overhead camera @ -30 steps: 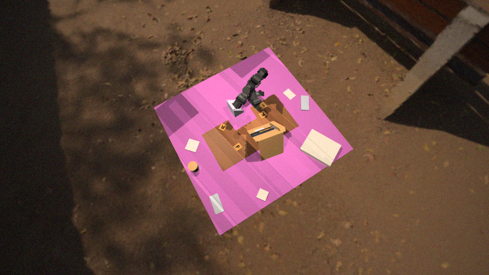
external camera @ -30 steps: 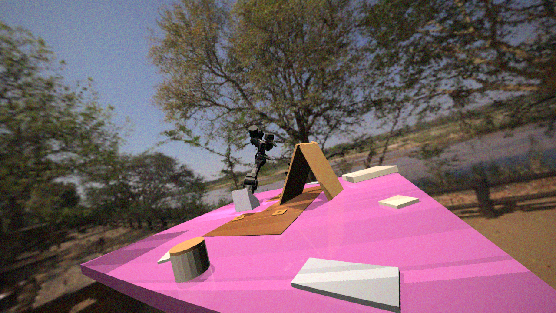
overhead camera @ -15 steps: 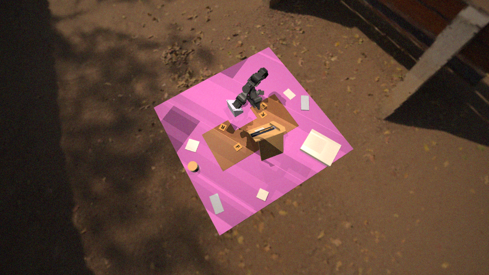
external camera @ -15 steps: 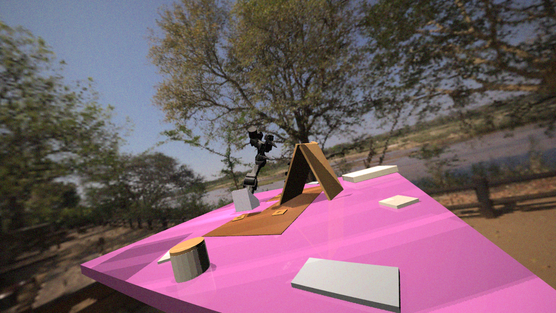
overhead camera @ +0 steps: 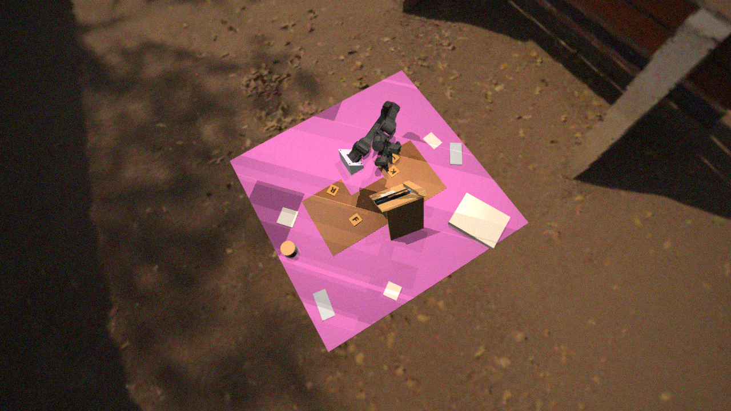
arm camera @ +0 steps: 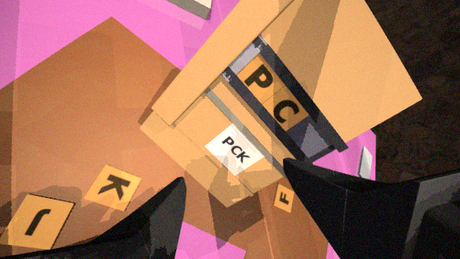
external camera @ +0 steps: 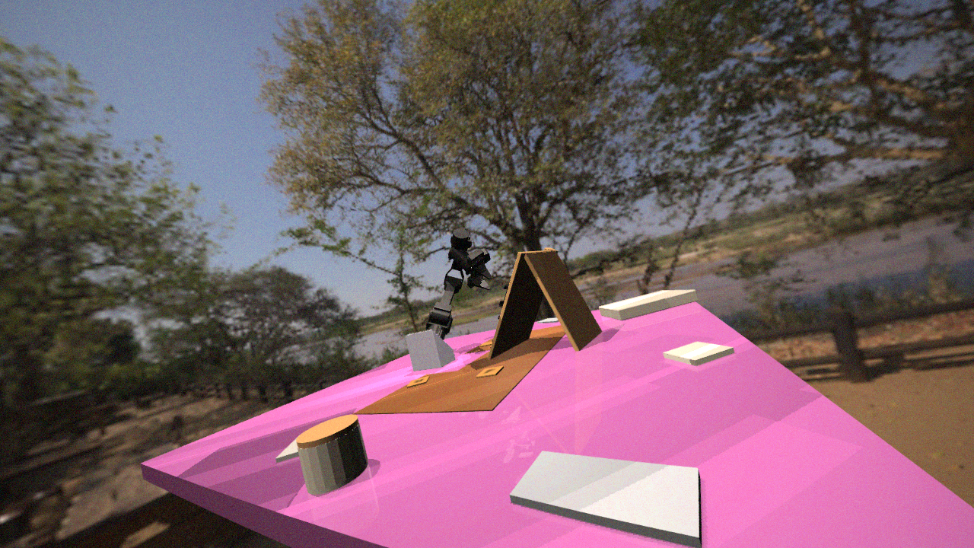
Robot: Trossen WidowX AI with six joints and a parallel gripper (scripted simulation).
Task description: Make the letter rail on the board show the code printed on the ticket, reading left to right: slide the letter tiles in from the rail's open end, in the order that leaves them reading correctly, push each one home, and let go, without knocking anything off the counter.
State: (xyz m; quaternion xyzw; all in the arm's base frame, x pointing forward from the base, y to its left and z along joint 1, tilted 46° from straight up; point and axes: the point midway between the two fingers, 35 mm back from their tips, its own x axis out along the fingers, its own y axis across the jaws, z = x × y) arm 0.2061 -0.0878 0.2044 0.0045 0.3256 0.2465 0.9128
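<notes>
The board (arm camera: 359,90) (overhead camera: 406,217) stands like a tent and bears the dark letter rail (arm camera: 298,84). The ticket (arm camera: 235,149) reads PCK. In the rail lie the P tile (arm camera: 259,80) and, touching it, the C tile (arm camera: 286,111). Bare rail shows beyond C towards the open end. The K tile (arm camera: 113,188) (overhead camera: 393,171) and the J tile (arm camera: 41,221) lie face up on the brown mat. The F tile (arm camera: 284,198) (overhead camera: 355,220) (external camera: 489,371) and R tile (overhead camera: 333,189) (external camera: 417,381) lie on its other part. My gripper (arm camera: 234,173) (overhead camera: 390,156) (external camera: 487,271) is open and empty, above the K and J side.
The brown mat (overhead camera: 334,237) lies on the pink counter (overhead camera: 357,317). A round can (overhead camera: 288,249) (external camera: 333,457) stands near one edge. A thick cream block (overhead camera: 479,220) (external camera: 650,304) lies beyond the board. Several thin pale slabs lie around the counter.
</notes>
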